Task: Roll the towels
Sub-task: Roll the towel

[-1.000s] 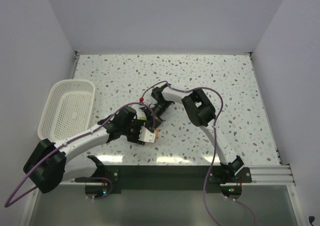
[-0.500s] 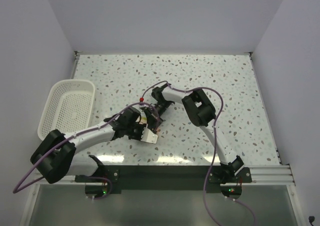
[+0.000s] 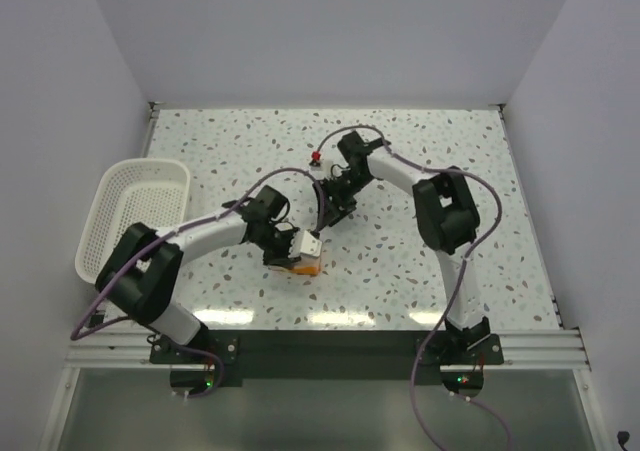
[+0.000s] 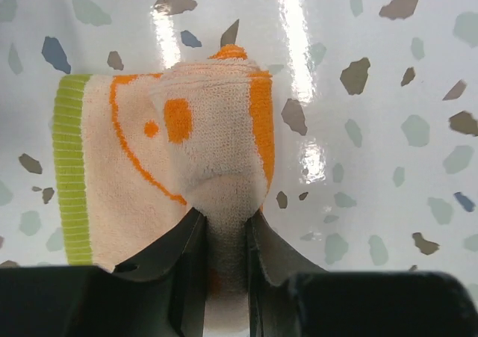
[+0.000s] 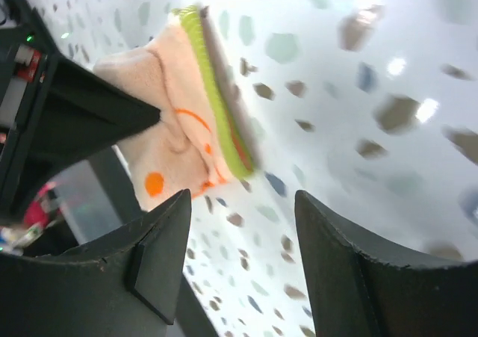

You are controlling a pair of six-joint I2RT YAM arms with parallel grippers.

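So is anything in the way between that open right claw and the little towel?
Nothing visible. The open right gripper faces the towel across bare table. The only other thing at the towel is the left gripper, which is pinching a fold of it.

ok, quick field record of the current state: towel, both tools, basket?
towel: cream and orange bundle with a green edge band, lying on the table, front middle
left tool: shut on a fold of the towel
right tool: open, holding nothing, off the towel and farther back
basket: white mesh, at the left table edge, apart from the towel
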